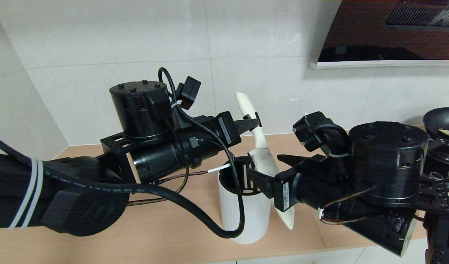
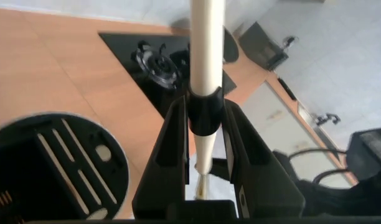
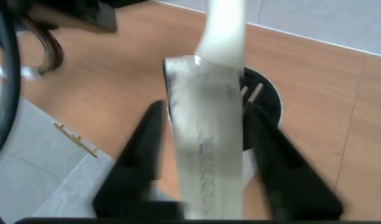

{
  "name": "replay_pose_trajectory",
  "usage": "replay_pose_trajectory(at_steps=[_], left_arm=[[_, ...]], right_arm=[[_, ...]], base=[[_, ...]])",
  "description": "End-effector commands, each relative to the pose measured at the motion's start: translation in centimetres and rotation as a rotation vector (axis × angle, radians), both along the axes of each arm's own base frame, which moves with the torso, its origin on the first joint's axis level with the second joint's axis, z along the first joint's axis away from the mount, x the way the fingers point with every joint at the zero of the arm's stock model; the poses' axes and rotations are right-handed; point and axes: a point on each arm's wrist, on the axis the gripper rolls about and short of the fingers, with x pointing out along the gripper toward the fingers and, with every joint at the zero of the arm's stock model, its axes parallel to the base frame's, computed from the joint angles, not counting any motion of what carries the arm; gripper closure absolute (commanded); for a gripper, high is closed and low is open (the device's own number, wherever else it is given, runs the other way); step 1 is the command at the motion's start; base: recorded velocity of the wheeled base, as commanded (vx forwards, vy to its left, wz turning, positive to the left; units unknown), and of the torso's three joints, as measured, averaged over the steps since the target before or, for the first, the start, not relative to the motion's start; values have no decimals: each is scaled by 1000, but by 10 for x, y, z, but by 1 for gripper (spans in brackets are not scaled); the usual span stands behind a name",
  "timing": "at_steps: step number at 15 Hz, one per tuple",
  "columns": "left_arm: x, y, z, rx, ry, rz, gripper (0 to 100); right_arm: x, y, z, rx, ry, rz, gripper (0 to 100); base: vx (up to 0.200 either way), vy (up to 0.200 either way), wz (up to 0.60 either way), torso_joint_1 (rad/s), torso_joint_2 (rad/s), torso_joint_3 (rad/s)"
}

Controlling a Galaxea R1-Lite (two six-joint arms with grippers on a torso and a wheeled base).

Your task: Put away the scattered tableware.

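We hold the knife (image 1: pixel 263 154) clamped by its handle in our left gripper (image 1: pixel 253 123), blade hanging steeply down just outside the holder (image 1: pixel 254 220), between our right gripper's (image 1: pixel 268 167) spread fingers.

A kitchen is seen here: a wood-look counter (image 1: pixel 165 240) is backed by a tiled wall (image 1: pixel 99 36), a dark hood (image 1: pixel 393 36) is hung above, a gas hob (image 2: pixel 154 61) is set into the top, and a cutlery holder (image 1: pixel 254 220) is stood on it.
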Motion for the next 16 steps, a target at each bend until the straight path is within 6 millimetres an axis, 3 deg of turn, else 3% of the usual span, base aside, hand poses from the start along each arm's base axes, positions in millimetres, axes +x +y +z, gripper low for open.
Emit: replay_pose_trajectory(at_steps=[1, 5, 8, 10, 14, 16], left_arm=[[-6, 4, 11, -22, -25, 0, 100], [-12, 15, 28, -51, -72, 40, 100], [-15, 42, 51, -34, -199, 126, 100], [-16, 59, 59, 9, -279, 181, 100], [-11, 71, 55, 109, -396, 234, 100], [-13, 73, 47, 185, -537, 251, 100]], right_arm=[[-6, 0, 5, 15, -11, 17, 0], [-13, -15, 25, 60, -58, -23, 0], [0, -41, 37, 70, -95, -113, 0], [0, -42, 37, 69, -98, -115, 0], [0, -41, 36, 64, -94, -115, 0], [1, -42, 36, 64, -94, -118, 0]], base=[[0, 0, 0, 0, 0, 0], [0, 0, 0, 0, 0, 0], [0, 0, 0, 0, 0, 0], [0, 0, 0, 0, 0, 0], [0, 0, 0, 0, 0, 0], [0, 0, 0, 0, 0, 0]])
